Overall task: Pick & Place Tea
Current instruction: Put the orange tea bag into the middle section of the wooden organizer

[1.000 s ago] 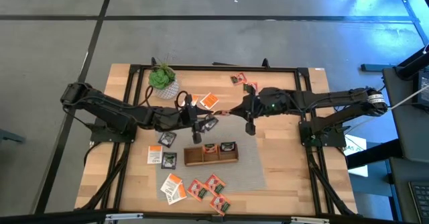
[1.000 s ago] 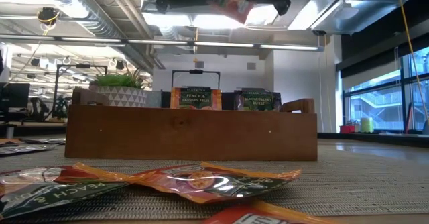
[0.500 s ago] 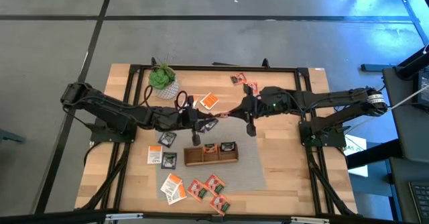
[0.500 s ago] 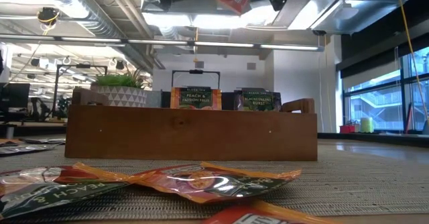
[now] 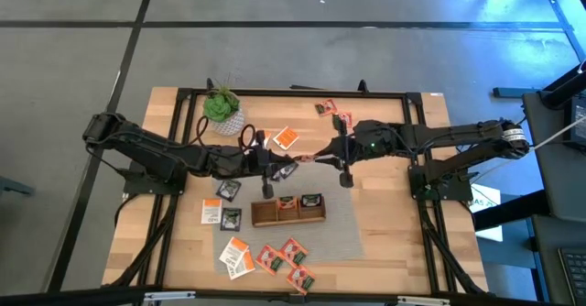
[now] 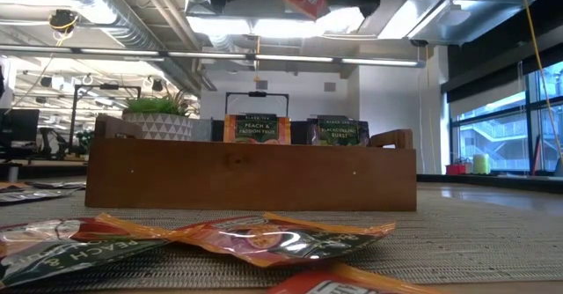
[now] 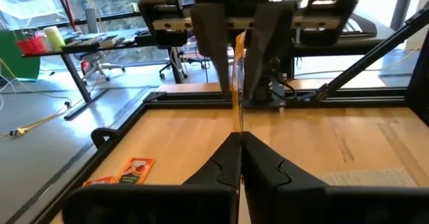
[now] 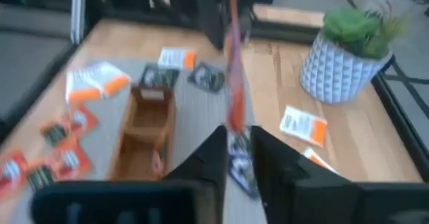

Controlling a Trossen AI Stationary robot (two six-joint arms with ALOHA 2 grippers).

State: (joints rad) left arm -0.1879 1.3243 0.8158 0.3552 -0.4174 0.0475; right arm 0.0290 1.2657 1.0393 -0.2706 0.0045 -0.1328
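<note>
Setting: open office behind, with desks and windows; a wooden table (image 5: 385, 214) with a grey mat under a brown three-compartment tray (image 5: 288, 212). A potted plant (image 5: 222, 107) stands at the far left of the table top.

Change: a second ago the left gripper (image 5: 295, 164) stood open beside a red tea sachet (image 5: 309, 158) held aloft by the right gripper (image 5: 322, 154). The left fingers have since shut on the sachet's near edge, and the right fingers have begun to part. Judged: a mid-air handover, left arm taking over for the placing.

Left gripper: fully closed, pinching the sachet edge-on between its fingertips (image 7: 231, 158).

Right gripper: slightly open, the sachet between its fingers; whether it touches cannot be told.

Tea: the passed sachet hangs above the mat, behind the tray. Two sachets stand in the tray; others lie loose around the table.
</note>
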